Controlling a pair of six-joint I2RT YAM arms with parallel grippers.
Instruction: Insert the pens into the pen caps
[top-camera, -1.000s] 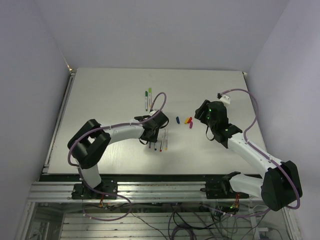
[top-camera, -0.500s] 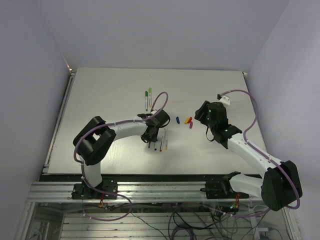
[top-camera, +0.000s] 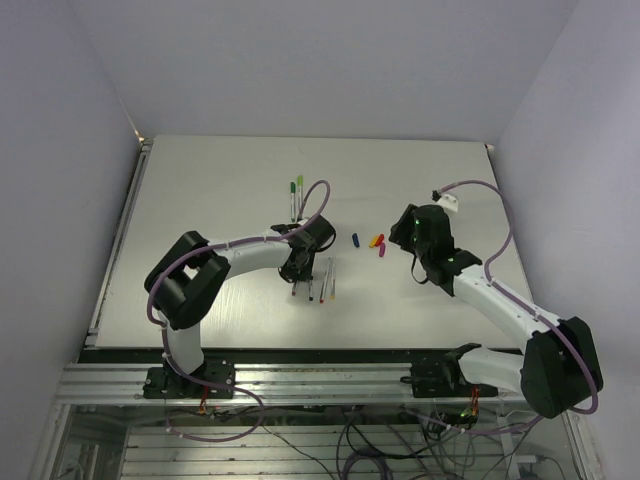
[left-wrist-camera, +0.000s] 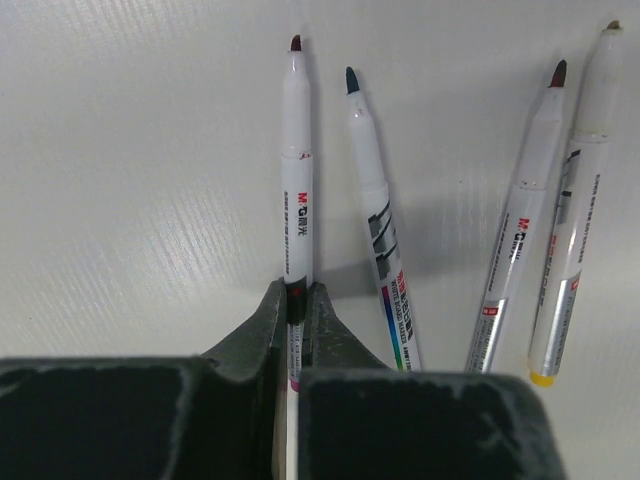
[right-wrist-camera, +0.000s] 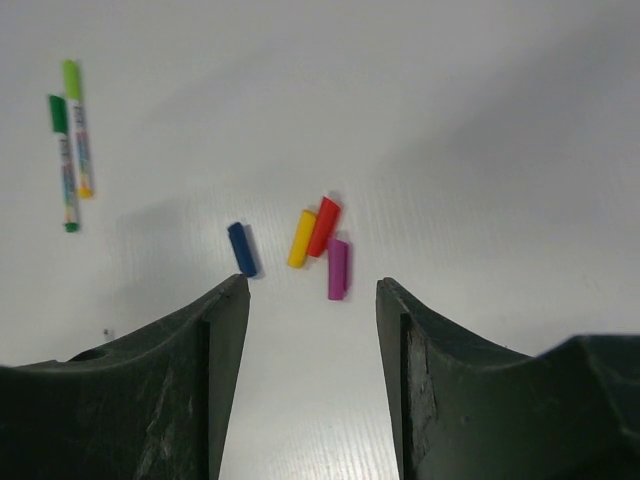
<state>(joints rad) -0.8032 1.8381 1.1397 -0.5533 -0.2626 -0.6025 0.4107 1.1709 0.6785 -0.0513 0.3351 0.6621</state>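
**Inspector:** State of the left claw (left-wrist-camera: 297, 300)?

**Assessor:** Pinched narrow on the dark-tipped pen (left-wrist-camera: 296, 180), gripping far back on the barrel. The pen appears to lie flat on the desk (top-camera: 200, 200), about centre, towards the near edge. The blue-tipped pen (left-wrist-camera: 372, 210) lies just beside the claw.

**Inspector:** And the right claw (right-wrist-camera: 312, 290)?

**Assessor:** Wide, holding nothing, hanging over the loose caps (right-wrist-camera: 301, 238) at mid-desk. Yellow and red touch.

**Inspector:** Hazards?

**Assessor:** Two, in my judgement. So rearward a grip may let the pen pivot on lifting and spoil its alignment. The crowded caps may scatter if one is pinched carelessly.
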